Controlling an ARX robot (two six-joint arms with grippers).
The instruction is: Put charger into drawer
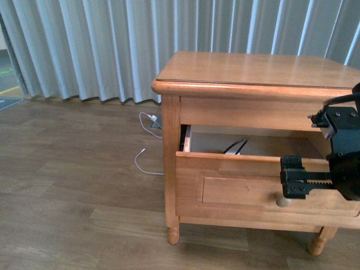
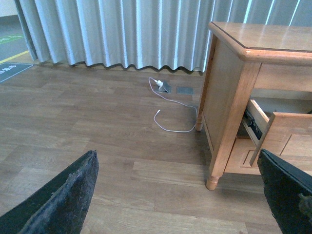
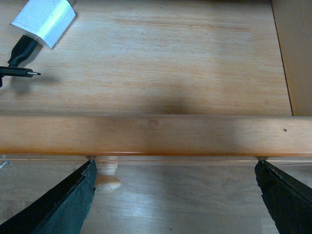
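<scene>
Right wrist view shows the charger lying on the pale floor of the open drawer, with its black cable attached. The right end effector is spread wide, empty, at the drawer front near the knob. The left end effector is also wide, over the wooden floor.

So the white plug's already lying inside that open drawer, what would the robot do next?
Probably push the drawer shut. The charger already lies on its pale floor, and the right gripper, open, sits at the drawer front beside the knob, so a push forward would likely close it.
</scene>
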